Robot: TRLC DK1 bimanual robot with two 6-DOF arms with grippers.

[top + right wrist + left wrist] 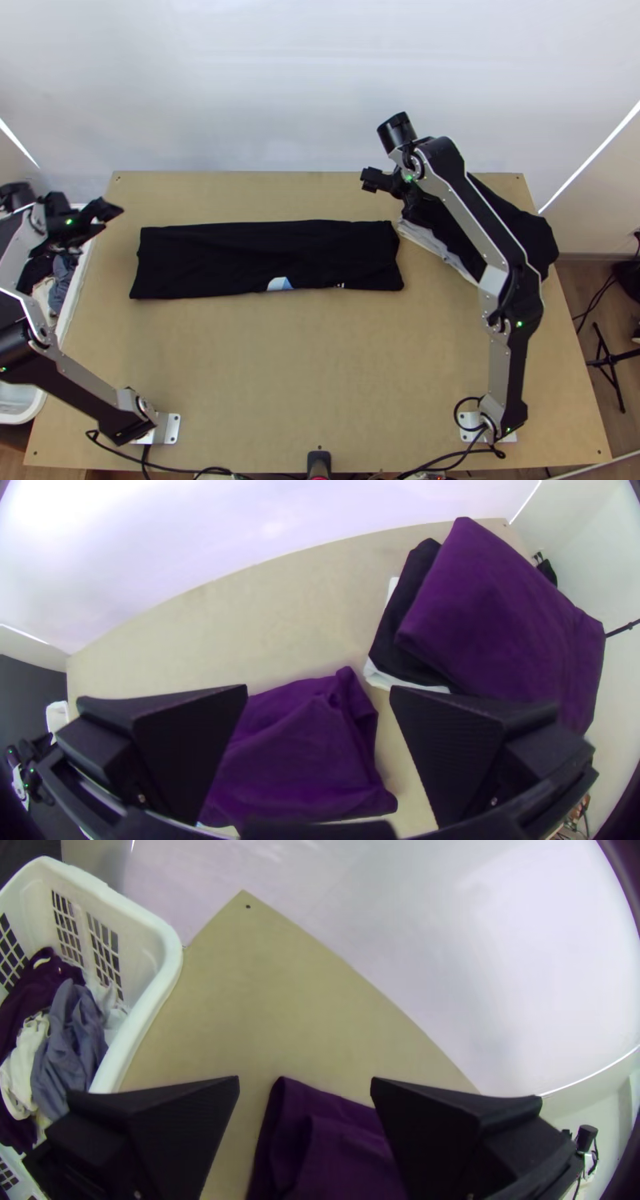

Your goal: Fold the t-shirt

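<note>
Nearest the right wrist camera, the right gripper [390,194] spreads wide and empty by one end of the black T-shirt [264,260], folded into a long band across the wooden table [312,360]. The left gripper [112,218], also wide and empty, hangs near the other end, between it and a white laundry basket [150,990].

Light wooden worktop [280,368], and there across it: black t-shirt [232,258], folded into long, lightly rumpled strip! Just beside its right end, stack of folded clothes [543,237], dark over white.
</note>
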